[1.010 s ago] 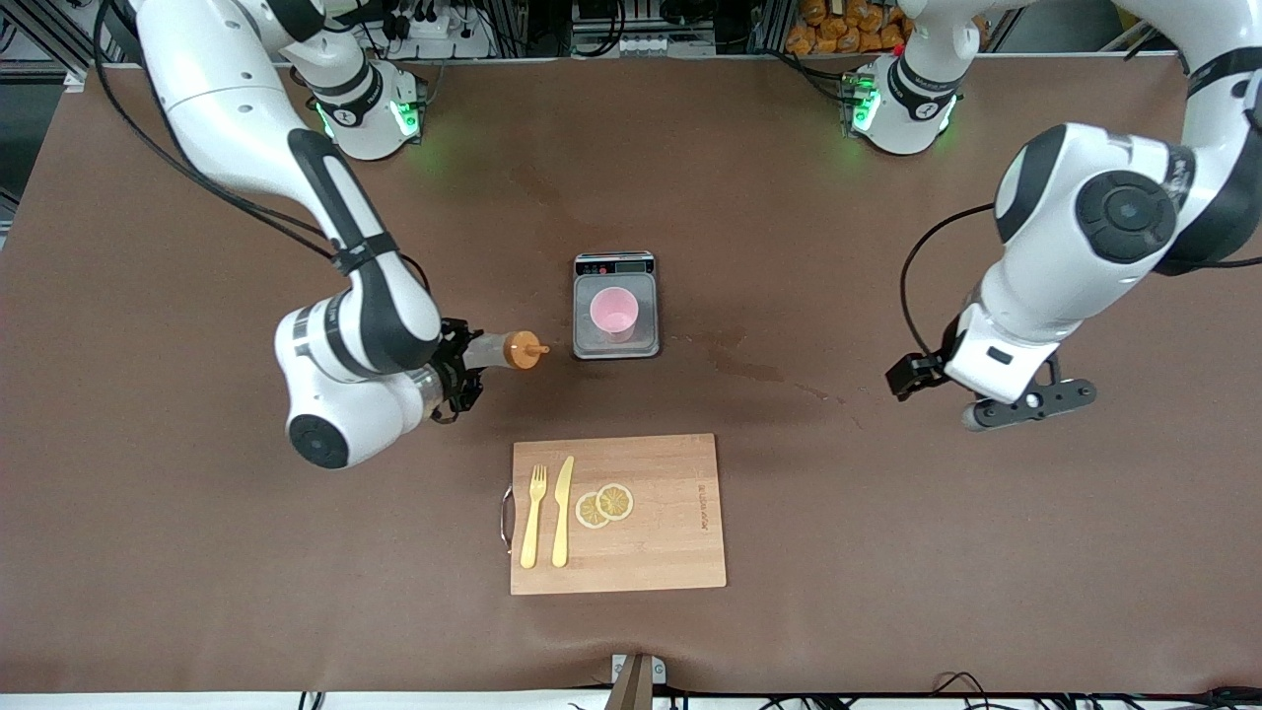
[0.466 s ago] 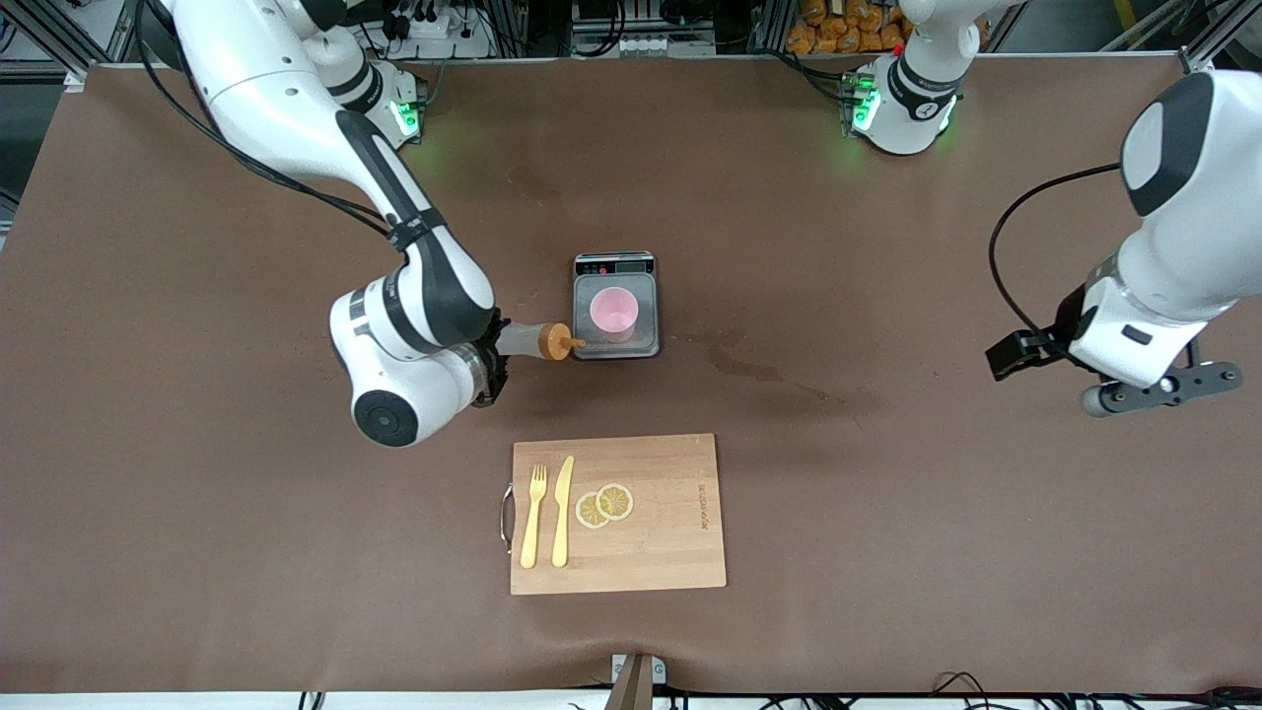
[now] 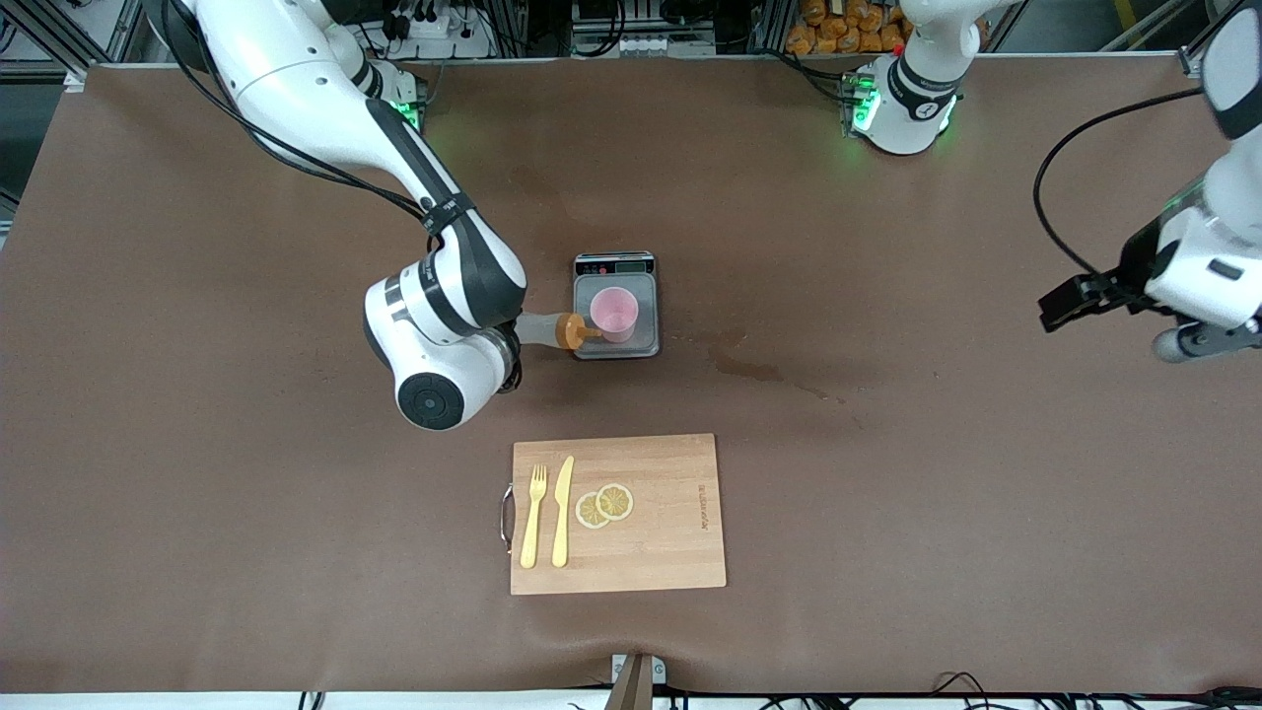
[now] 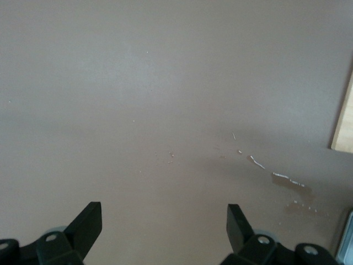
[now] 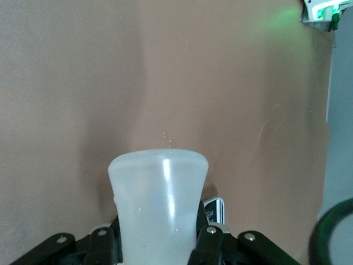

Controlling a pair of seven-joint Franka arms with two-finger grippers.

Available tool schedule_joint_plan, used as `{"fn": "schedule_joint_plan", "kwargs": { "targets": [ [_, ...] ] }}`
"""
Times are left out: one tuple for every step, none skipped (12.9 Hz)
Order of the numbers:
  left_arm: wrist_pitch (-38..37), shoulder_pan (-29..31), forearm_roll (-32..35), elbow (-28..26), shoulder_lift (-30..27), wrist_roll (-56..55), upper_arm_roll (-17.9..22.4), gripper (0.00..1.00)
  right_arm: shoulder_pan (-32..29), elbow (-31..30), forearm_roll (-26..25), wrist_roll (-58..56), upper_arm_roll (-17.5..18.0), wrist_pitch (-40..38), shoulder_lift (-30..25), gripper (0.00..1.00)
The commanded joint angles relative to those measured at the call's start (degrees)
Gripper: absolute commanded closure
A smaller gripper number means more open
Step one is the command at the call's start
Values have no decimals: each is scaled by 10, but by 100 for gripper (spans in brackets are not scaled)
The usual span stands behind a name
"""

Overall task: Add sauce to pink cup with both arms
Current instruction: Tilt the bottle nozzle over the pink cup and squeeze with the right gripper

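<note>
The pink cup point(image 3: 615, 314) stands upright on a grey scale point(image 3: 646, 340) at the table's middle. My right gripper point(image 3: 508, 347) is shut on the sauce bottle point(image 3: 539, 329), held about level above the table beside the scale. Its orange cap point(image 3: 567, 330) and nozzle point at the cup, with the tip at the cup's rim. In the right wrist view the whitish bottle base point(image 5: 160, 199) sits between the fingers of the right gripper point(image 5: 160, 245). My left gripper point(image 3: 1099, 308) is open and empty over bare table at the left arm's end; the left wrist view shows it point(image 4: 162, 214) wide apart.
A wooden cutting board point(image 3: 670, 552) lies nearer the front camera than the scale, with a yellow fork point(image 3: 533, 516), a yellow knife point(image 3: 562, 511) and two lemon slices point(image 3: 603, 504) on it. A wet spill point(image 3: 749, 367) marks the table beside the scale.
My right arm has carried the bottle sideways toward the cup, bringing the nozzle to its rim. My left arm has drawn away toward its own end of the table.
</note>
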Motion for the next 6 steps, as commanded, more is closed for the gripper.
{"fn": "schedule_joint_plan", "kwargs": {
  "targets": [
    [-8, -49, -37, -1, -29, 112, 93, 0, 10, 3, -31, 13, -3, -42, -9, 53],
    [-9, -69, -37, -1, -36, 134, 116, 0, 15, 2, -47, 13, -3, -54, -8, 53],
    [-16, -86, -37, -2, -43, 139, 135, 0, 21, 1, -53, 19, -3, -59, -8, 53],
    [-23, -102, -38, -3, -43, 146, 155, 0, 25, 2, -59, 34, -3, -60, -8, 53],
    [-23, -120, -38, -4, -43, 161, 176, 0, 31, 2, -65, 42, -3, -60, -6, 53],
    [-23, -125, -38, -4, -43, 181, 184, 0, 38, 3, -66, 48, -3, -60, -6, 53]
  ]
}}
